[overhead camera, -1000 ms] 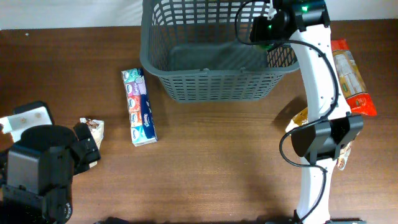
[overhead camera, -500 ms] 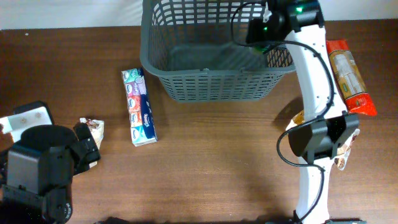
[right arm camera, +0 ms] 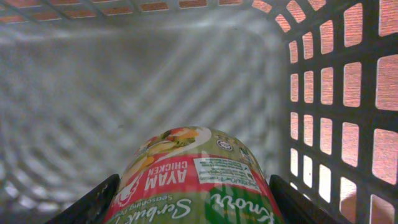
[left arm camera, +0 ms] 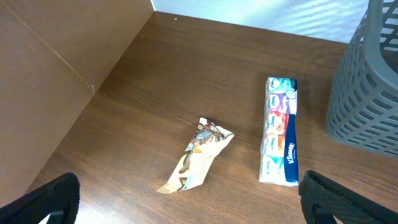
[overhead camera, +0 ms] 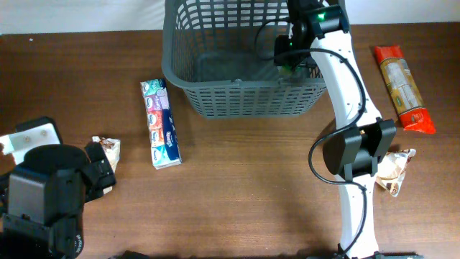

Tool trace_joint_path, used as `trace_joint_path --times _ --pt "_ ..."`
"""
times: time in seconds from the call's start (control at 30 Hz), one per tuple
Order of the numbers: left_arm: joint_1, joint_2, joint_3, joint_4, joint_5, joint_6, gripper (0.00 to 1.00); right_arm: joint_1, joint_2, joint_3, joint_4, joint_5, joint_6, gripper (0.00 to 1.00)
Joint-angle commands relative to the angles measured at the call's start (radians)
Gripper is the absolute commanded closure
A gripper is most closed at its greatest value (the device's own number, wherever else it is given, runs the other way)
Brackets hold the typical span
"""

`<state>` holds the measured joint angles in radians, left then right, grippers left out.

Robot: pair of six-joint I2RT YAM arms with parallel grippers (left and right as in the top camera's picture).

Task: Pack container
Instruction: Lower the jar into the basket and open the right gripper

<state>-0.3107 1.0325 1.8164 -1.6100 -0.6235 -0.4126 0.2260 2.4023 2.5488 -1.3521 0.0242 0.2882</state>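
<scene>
Inside the container [right arm camera: 323, 93], right fingers [right arm camera: 96, 200] pinch a seasoning packet [right arm camera: 193, 171]; lower it to the base before releasing. Left fingers [left arm camera: 37, 199] spread.

The tissue pack [overhead camera: 161, 124] lies left of the container [overhead camera: 244, 97], the long packet [overhead camera: 402, 88] right of it, the seasoning pouch [right arm camera: 193, 180] inside it

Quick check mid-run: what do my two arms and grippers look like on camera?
Right arm: slim white links, black joints, looping black cables, green light near the wrist. Left arm: bulky black housing. Left gripper and right gripper: black fingers.
</scene>
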Motion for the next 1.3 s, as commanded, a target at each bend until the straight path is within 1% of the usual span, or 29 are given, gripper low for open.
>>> trace_joint_path --times 0.0,0.2,0.53,0.8,1.03,1.07,1.17,1.23,1.27 --pt "0.006 0.002 -0.004 -0.001 0.007 -0.013 0.0 0.003 0.006 -0.002 0.0 0.026 0.009 0.96" --pt "0.006 0.002 -0.004 -0.001 0.007 -0.013 0.0 0.003 0.04 -0.022 -0.016 0.026 0.009 0.96" --pt "0.006 0.002 -0.004 -0.001 0.007 -0.013 0.0 0.004 0.046 -0.051 -0.024 0.026 0.009 0.96" --pt "0.006 0.002 -0.004 -0.001 0.007 -0.013 0.0 0.003 0.046 -0.137 -0.017 0.026 0.009 0.96" --pt "0.006 0.002 -0.004 -0.001 0.007 -0.013 0.0 0.003 0.046 -0.171 -0.006 0.026 0.009 0.96" --pt "0.006 0.002 -0.004 -0.001 0.007 -0.013 0.0 0.003 0.046 -0.171 -0.005 0.026 0.009 0.95" --pt "0.006 0.002 -0.004 -0.001 0.007 -0.013 0.0 0.003 0.046 -0.171 -0.002 0.025 0.009 0.84" --pt "0.006 0.002 -0.004 -0.001 0.007 -0.013 0.0 0.003 0.046 -0.171 -0.002 0.025 0.009 0.78" --pt "0.006 0.002 -0.004 -0.001 0.007 -0.013 0.0 0.003 0.046 -0.171 -0.002 0.025 0.009 0.74"
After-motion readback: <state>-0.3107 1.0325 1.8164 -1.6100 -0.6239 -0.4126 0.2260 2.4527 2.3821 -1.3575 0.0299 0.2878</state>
